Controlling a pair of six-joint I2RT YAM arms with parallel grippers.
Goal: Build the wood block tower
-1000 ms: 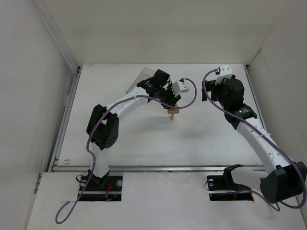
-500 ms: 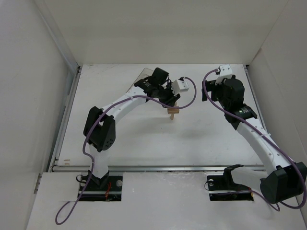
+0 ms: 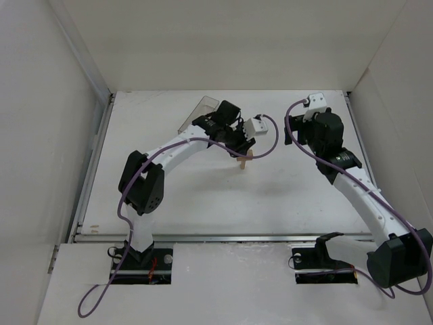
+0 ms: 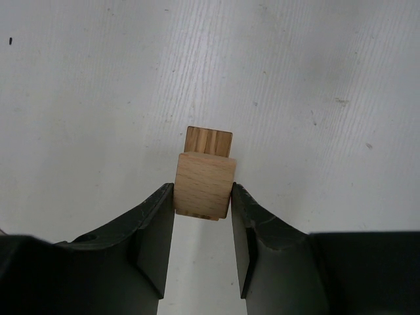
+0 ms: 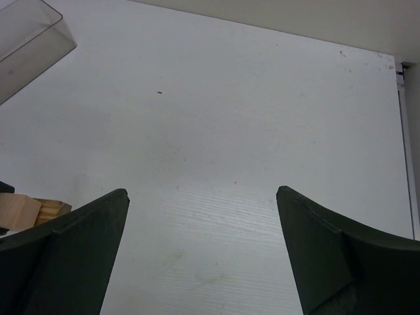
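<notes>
The wood block tower (image 3: 244,158) is a small light-tan stack at the middle of the table. In the left wrist view its top block (image 4: 205,186) sits between my fingers, with a darker-grained block (image 4: 209,141) showing just beyond and under it. My left gripper (image 4: 203,197) is shut on the top block, both fingers touching its sides; in the top view it (image 3: 241,149) hovers right over the stack. My right gripper (image 5: 200,193) is wide open and empty above bare table, to the right of the stack. The blocks (image 5: 33,209) show at that view's left edge.
A clear plastic box (image 3: 200,111) lies tilted behind the left gripper; it also shows in the right wrist view (image 5: 29,36). White walls enclose the table on the left, back and right. A metal rail (image 3: 223,237) runs along the near edge.
The left gripper has shifted slightly right, and the top block now looks a little turned. The right arm has barely moved.
</notes>
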